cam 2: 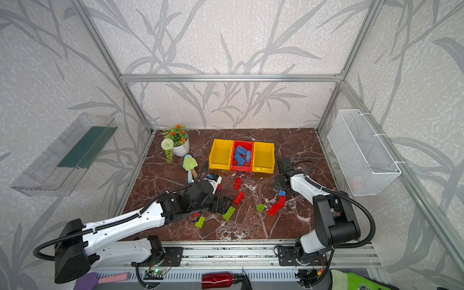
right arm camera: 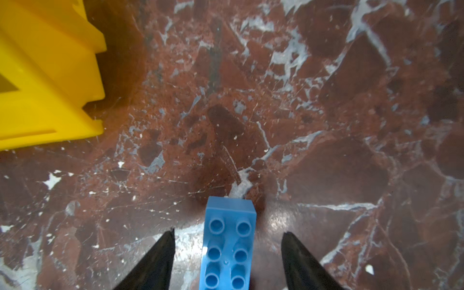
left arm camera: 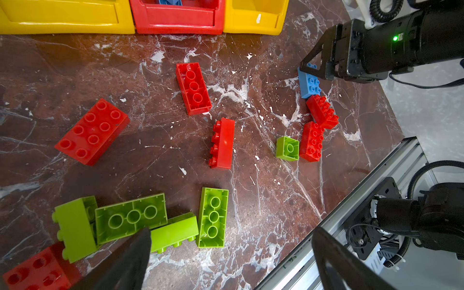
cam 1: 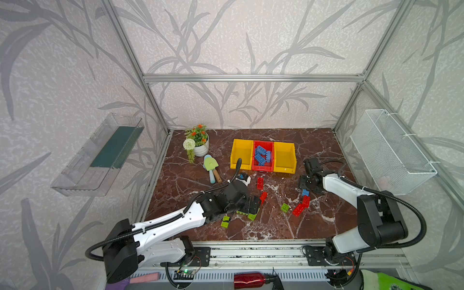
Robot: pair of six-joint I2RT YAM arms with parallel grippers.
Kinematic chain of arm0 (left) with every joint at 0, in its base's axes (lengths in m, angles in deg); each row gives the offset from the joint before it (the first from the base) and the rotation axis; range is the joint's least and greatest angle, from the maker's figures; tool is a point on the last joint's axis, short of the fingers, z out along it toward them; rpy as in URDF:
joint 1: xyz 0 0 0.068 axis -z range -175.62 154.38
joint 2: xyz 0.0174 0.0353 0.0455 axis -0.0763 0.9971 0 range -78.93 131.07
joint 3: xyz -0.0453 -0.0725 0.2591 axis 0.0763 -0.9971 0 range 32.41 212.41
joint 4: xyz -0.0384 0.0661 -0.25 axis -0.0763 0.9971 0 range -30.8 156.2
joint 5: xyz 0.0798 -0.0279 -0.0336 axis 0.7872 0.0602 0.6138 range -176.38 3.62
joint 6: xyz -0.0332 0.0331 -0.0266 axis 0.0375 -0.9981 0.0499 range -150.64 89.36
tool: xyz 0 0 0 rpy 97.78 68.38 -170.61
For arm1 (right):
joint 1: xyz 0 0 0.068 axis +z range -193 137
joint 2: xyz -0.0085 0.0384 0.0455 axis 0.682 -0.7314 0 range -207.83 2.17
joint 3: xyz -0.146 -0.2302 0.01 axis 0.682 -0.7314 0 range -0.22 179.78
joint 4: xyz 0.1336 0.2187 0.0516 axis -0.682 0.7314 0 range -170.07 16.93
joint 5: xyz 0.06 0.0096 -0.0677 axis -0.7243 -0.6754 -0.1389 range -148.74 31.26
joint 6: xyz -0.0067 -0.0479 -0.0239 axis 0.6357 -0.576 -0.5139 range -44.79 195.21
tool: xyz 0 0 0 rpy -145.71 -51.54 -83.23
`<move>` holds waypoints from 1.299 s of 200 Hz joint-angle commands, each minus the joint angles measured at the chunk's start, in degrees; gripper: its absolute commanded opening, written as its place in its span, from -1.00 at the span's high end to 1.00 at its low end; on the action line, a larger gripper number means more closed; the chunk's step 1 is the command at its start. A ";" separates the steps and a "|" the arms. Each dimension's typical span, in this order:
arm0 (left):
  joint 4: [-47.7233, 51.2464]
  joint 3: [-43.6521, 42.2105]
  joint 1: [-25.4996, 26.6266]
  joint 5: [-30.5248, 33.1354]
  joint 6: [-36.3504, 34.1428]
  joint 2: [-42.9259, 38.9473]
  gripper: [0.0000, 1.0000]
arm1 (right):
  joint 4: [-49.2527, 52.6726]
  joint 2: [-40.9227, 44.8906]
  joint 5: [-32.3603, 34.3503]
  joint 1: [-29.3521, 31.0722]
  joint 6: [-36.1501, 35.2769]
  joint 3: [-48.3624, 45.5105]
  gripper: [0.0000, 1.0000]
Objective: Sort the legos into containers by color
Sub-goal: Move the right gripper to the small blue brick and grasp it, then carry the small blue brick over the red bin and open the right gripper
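On the right side of the brown marble table [cam 1: 276, 226], a short way nearer than the right-hand yellow bin [cam 1: 285, 155], a blue brick [right arm camera: 228, 246] lies flat with its studs up. The right claw [right arm camera: 228, 232] is down over it with its two fingers standing apart, one along each long side of the brick. A clear strip of table shows on both sides, so nothing is gripped yet.

The brick's long axis runs roughly near to far, in line with the claw's own reach. Its far end pokes out beyond the fingertips [right arm camera: 170, 232]. The brick looks centred in the gap, so a squeeze across its short width should catch it squarely. In a top view only its near end shows from under the claw, just beside a red brick [cam 1: 305, 200].

The right arm is plainly the nearer one. The left claw [cam 2: 223, 206] is spread wide and holds nothing, well to the left over a cluster of green bricks [left arm camera: 130, 218].

The red bin [cam 1: 262, 168], which stands between the two yellow ones, already holds several blue bricks [cam 1: 261, 155], so this one likely belongs there too. That bin lies to the far left of the claw. The carry would probably have to clear the bin's front edge.
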 commanded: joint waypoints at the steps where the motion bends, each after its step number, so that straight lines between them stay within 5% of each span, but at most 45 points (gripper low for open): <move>1: 0.26 1.90 0.22 1.55 -0.26 0.50 -0.98 | 1.12 -2.47 -2.53 -0.48 0.49 0.65 -0.25; 96: 1.80 -0.01 0.17 4.50 -1.39 -1.86 -0.98 | 5.95 -6.00 -5.18 -0.48 2.05 4.50 0.50; 181: 5.93 -2.62 -0.05 12.43 -0.15 -6.48 -0.98 | 11.54 -1.27 -8.24 5.96 -0.44 20.75 0.51; 260: 6.41 -2.05 -2.67 16.60 -1.29 -6.79 -0.98 | 16.48 -24.02 -11.13 11.43 -4.33 53.34 0.50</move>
